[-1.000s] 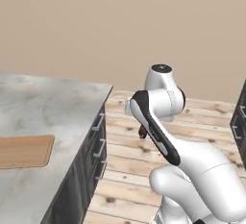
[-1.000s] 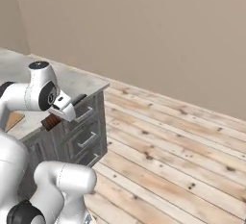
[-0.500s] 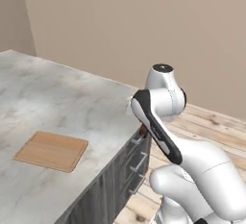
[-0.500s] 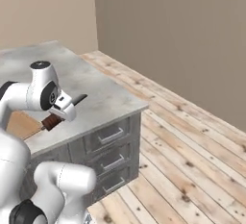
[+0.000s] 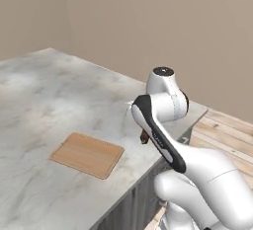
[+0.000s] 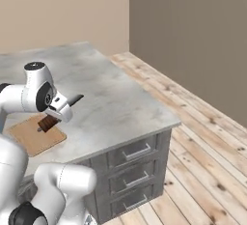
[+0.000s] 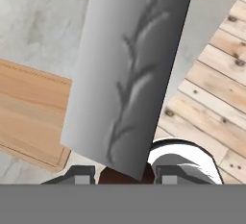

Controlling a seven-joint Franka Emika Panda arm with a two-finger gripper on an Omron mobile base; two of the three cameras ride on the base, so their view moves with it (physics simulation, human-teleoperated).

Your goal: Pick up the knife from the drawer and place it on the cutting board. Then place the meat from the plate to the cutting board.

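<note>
- The jaws were seen closed on the knife (image 6: 48, 122) by its reddish-brown handle, with the grey blade (image 7: 129, 74) projecting far out ahead of the gripper (image 7: 124, 174). A pinch this close to one end was judged prone to letting the knife pivot or slip if the arm were swung sharply.
- In the hand view the blade stood across most of the picture, so the spot beneath it was hidden. A misjudged set-down was thought possible for that reason.
- The knife was held in the air near the tabletop (image 5: 44, 91) edge, just beside the cutting board (image 5: 88, 154) but not yet over it, as far as could be told. The wooden floor (image 7: 211, 98) showed only off to the right in the hand view; a knife let go here was judged likely to fall on the tabletop rather than onto the board.
- The board lay flat, plain and bare near the front edge of the tabletop. It was small and thin, and a blade tip brought down first was judged likely to catch its rim (image 7: 33, 153) and push it along.
- A release from too high was thought likely to make the knife bounce or overhang the board.
- The closed drawers (image 6: 135, 151) were seen in the cabinet front below.
- Plate and meat could not be placed from these views, so the second half of the task was judged to need a further search.
</note>
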